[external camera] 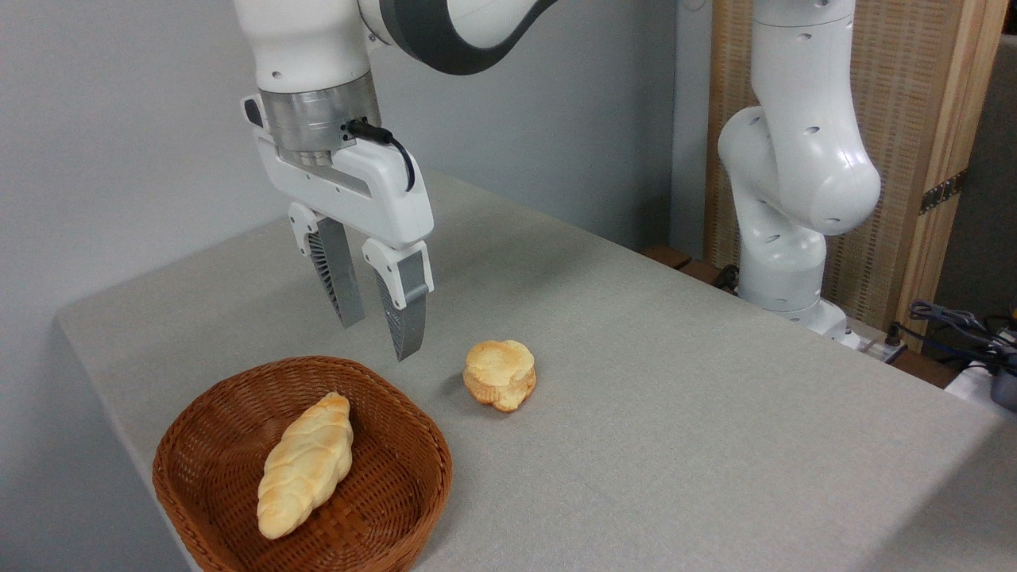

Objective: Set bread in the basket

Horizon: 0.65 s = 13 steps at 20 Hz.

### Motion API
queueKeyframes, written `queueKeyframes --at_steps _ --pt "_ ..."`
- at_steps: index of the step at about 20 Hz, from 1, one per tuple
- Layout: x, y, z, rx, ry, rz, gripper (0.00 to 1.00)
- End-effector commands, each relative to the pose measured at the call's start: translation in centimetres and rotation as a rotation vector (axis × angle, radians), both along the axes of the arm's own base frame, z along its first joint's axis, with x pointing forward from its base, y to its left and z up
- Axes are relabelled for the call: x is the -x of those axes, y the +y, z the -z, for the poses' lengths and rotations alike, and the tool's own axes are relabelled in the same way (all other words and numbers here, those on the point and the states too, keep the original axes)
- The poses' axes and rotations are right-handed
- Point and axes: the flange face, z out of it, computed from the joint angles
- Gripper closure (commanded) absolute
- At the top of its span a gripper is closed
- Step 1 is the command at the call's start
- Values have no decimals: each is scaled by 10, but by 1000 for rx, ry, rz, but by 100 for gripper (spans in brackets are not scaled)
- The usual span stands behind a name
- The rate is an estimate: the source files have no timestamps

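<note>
the arm reaches in from the upper left, wrist pointing down and tilted slightly, with the gripper point(378, 338) hanging above the far rim of the basket point(195, 429). its fingers point(405, 310) stand wide apart, holding nothing. the bread point(306, 465) lies inside the basket. a round bun point(500, 374) sits on the table point(675, 413) just right of the basket.

Braided bread point(306, 466) lying inside the wicker basket point(413, 485), gripper point(377, 338) hanging empty with fingers parted above the basket's far rim, round bun point(500, 374) on grey table point(675, 413)
</note>
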Motion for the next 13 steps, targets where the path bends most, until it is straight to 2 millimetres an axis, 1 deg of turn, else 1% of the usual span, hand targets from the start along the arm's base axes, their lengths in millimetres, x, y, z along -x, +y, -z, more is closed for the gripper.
queueKeyframes --at_steps 1,3,4,13 --pt "5 1 -4 17 14 -6 0" --pt "5 0 -3 17 16 -5 0" --pt "5 6 -4 18 14 -14 0" --pt "4 6 -2 37 21 -11 0"
